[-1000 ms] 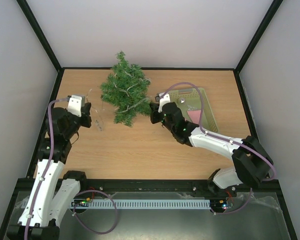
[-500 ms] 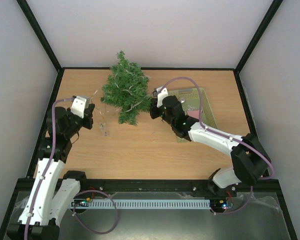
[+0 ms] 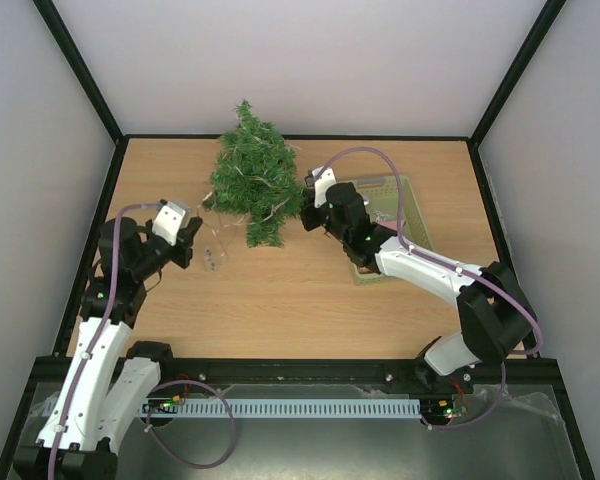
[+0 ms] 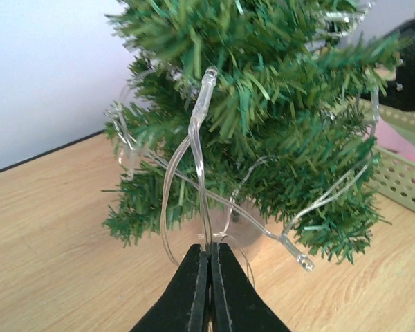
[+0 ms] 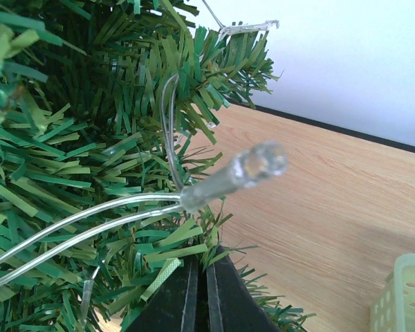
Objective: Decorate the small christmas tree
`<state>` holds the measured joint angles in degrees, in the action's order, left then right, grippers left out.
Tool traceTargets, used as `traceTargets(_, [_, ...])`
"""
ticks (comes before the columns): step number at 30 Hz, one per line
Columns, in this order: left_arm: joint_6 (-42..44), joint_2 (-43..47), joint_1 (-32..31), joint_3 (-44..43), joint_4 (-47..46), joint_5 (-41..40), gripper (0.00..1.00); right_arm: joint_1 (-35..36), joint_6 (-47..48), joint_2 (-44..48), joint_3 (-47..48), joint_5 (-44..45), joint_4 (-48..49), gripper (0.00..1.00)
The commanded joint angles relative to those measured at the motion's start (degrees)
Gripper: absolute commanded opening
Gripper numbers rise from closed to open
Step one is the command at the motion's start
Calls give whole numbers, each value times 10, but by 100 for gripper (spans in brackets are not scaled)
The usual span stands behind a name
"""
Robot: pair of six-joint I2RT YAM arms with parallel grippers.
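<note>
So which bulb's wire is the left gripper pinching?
The upright bulb straight above the left gripper; its twin wires drop into the shut jaws. The other bulb dangles at lower right.

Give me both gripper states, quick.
Left gripper: closed on the light string.
Right gripper: closed against the small christmas tree; grip unclear.
</note>
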<state>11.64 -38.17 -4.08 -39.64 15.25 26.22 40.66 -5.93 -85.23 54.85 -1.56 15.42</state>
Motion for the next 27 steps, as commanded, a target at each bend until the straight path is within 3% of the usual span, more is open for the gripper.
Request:
traceTargets(1, [33, -16, -9, 18, 0, 38, 2, -4, 17, -1, 20, 1, 6, 2])
traceTargets(12, [90, -75, -34, 18, 18, 39, 3, -19, 56, -7, 26, -11, 10, 2])
traceTargets(27, [78, -86, -39, 43, -28, 43, 2, -37, 140, -38, 53, -59, 36, 2])
